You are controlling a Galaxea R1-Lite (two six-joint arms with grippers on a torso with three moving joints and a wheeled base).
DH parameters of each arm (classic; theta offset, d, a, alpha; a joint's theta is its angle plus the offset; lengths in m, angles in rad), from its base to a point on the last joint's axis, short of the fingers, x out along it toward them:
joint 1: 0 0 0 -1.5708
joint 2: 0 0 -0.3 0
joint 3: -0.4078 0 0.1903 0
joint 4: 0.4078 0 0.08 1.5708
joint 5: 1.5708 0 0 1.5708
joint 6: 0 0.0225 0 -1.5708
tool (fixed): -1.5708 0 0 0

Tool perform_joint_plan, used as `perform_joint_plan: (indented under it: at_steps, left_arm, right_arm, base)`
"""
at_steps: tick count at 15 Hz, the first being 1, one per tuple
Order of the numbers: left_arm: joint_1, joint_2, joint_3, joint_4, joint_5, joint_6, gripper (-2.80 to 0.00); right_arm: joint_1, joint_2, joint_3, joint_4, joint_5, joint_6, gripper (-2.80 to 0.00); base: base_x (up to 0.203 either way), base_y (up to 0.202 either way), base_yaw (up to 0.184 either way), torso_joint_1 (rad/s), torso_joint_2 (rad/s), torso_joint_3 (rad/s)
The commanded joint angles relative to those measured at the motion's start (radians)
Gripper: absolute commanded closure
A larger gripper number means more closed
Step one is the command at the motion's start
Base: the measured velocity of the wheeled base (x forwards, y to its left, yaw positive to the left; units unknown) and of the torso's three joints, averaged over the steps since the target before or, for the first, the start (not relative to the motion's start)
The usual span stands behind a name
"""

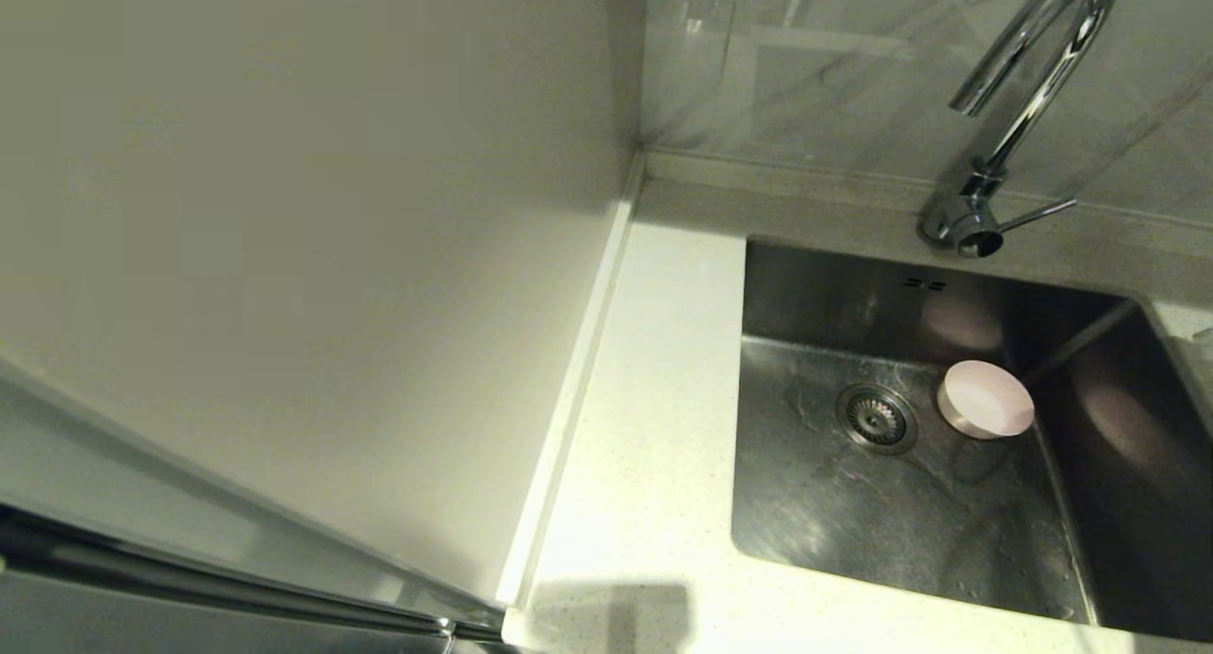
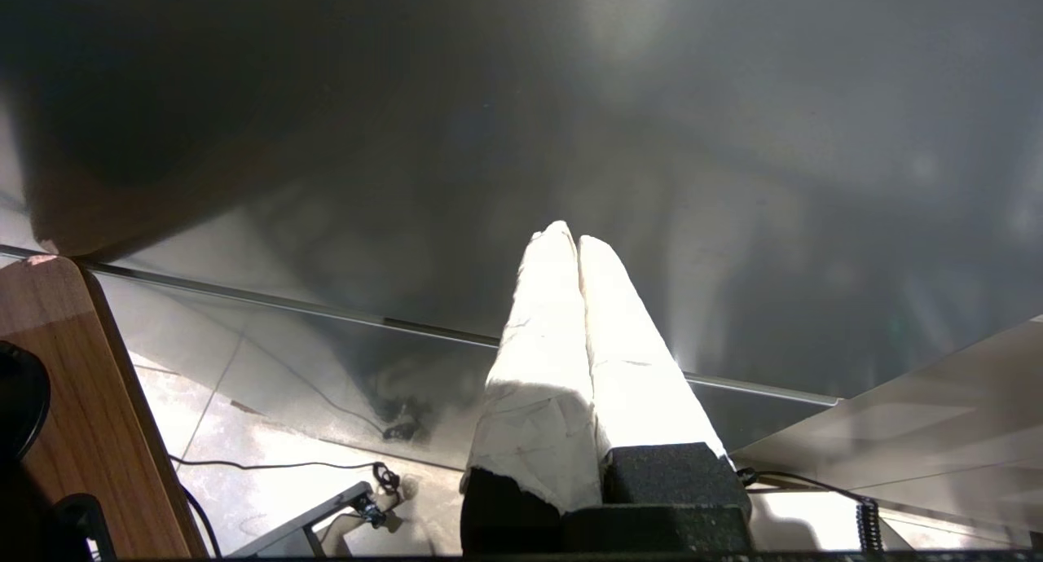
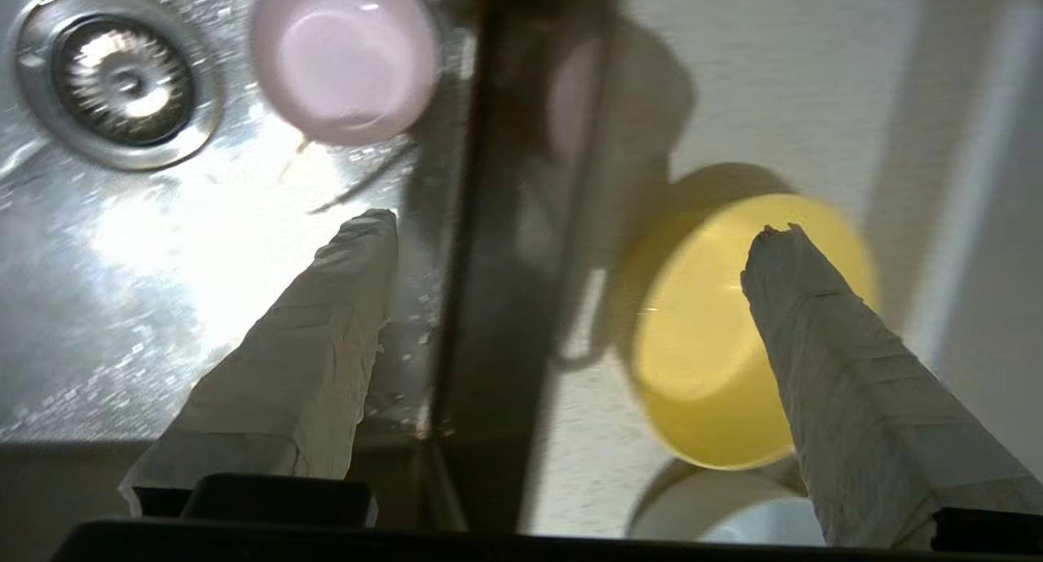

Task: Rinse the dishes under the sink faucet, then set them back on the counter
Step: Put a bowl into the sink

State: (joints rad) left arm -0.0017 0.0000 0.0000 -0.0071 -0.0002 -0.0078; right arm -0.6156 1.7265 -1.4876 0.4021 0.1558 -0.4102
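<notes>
On sink (image 1: 815, 502) floor, right of drain (image 1: 876, 417): pink bowl (image 1: 986, 400). Yellow bowl (image 3: 717, 342) is seen on counter (image 3: 774, 98). Right end effector (image 3: 570, 236) is spread wide, empty; left end effector (image 2: 570, 236) is pressed closed.

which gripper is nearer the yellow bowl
Right. The right gripper hangs open above the yellow bowl on the counter; the left gripper is shut, parked away, no bowl in its view.

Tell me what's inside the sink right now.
Inside the sink: one pink bowl on the floor beside the strainer drain. Nothing else shows; its dark right end is hard to read.
</notes>
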Motion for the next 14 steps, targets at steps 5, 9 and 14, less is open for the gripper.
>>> perform_joint_plan:
  at_steps: [5,9,14]
  left_arm:
    - [0.000,0.000,0.003,-0.001,0.000,0.000,0.00]
    - [0.000,0.000,0.003,-0.001,0.000,0.000,0.00]
    - [0.000,0.000,0.003,-0.001,0.000,0.000,0.00]
  right_arm:
    - [-0.045,0.044,-0.114,0.163,-0.067,0.011,-2.80]
    - [-0.050,0.107,-0.215,0.340,-0.122,0.059,-2.80]
    - [-0.070,0.200,-0.266,0.340,-0.127,0.060,-2.80]
  base:
    - [0.000,0.000,0.000,0.000,0.00,0.000]
    - [0.000,0.000,0.000,0.000,0.00,0.000]
    - [0.000,0.000,0.000,0.000,0.00,0.000]
